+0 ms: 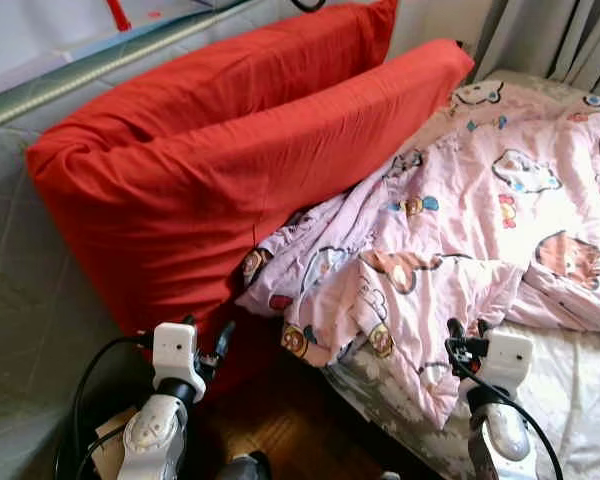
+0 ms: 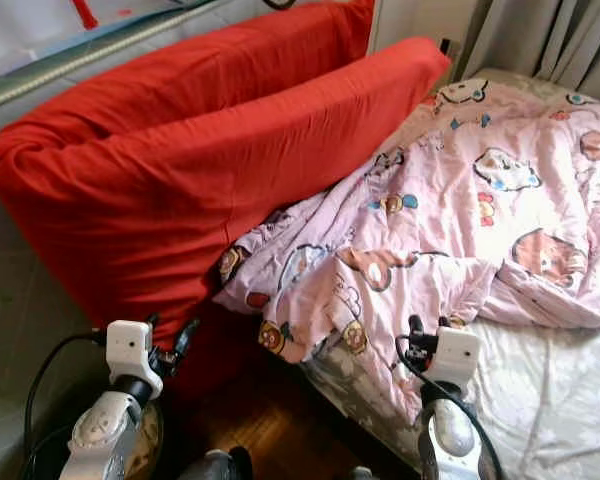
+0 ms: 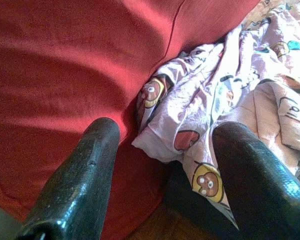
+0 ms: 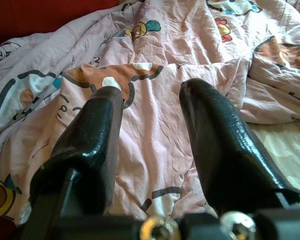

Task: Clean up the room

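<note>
Bedding is the whole story here: a crumpled pink quilt [image 1: 450,240] with cartoon prints lies bunched across the bed on the right, its near-left corner spilling over the mattress edge toward the dark wood floor [image 1: 280,425]. One big red folded mattress leans on the left, propped up against a grey padded wall [image 1: 20,300], and the quilt's left edge is tucked right up against the red mattress. Where the quilt stops, pale bedsheet [image 1: 580,390] shows at the near right. Grey curtains [image 1: 560,40] hang at the far right.

Left gripper [image 3: 162,165] sits low near the bottom of the red mattress, fingers spread wide, holding nothing, with the quilt's corner just past the tips. Right gripper [image 4: 150,130] hovers over the near edge of the quilt, fingers also parted and empty.
</note>
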Controlling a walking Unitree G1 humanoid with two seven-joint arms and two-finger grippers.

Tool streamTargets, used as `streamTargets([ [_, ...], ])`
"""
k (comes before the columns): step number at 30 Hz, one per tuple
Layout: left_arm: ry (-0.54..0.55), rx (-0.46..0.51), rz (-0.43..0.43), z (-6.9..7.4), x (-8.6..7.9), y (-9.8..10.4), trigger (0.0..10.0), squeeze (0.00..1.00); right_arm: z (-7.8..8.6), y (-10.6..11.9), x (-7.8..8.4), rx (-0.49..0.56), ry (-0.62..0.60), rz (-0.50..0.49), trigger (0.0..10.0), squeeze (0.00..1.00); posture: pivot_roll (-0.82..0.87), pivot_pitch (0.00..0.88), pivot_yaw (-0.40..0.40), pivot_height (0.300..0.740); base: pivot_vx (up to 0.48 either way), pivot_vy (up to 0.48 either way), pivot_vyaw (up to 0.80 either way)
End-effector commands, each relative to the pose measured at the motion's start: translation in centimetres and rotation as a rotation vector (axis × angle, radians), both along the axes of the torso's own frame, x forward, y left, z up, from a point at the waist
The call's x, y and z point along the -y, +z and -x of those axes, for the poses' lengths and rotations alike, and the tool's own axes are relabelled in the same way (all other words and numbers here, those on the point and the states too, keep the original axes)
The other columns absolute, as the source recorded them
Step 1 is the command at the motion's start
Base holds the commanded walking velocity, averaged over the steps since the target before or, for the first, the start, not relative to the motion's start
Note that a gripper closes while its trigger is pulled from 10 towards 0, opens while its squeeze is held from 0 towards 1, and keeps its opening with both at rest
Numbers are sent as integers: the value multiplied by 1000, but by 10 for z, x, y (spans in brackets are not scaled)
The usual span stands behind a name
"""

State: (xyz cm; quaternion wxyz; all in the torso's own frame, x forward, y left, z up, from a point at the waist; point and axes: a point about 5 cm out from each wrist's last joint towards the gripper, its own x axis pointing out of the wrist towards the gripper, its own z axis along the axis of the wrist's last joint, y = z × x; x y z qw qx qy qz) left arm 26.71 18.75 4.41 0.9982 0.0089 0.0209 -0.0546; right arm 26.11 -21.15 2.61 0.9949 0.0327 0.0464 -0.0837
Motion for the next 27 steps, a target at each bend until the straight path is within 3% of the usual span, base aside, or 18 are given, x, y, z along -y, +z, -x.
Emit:
streamTargets([
  [1,-3,-7,-10,2,-1,0,10000,0,0,-2,1,-20,-1,5,10000,0,19,200,25,688,0,0,0],
  [6,3,-11,-3,3,-1,0,10000,0,2,-3,0,-23,13,-5,10000,0,22,208,24,663,0,0,0],
  [17,11,-24,0,4,-2,-2,10000,0,1,-5,-1,-37,6,-7,10000,0,21,222,25,663,0,0,0],
  [27,8,-34,2,4,-2,-3,10000,0,3,-10,-9,-60,88,-12,10000,0,25,224,20,638,0,0,0],
])
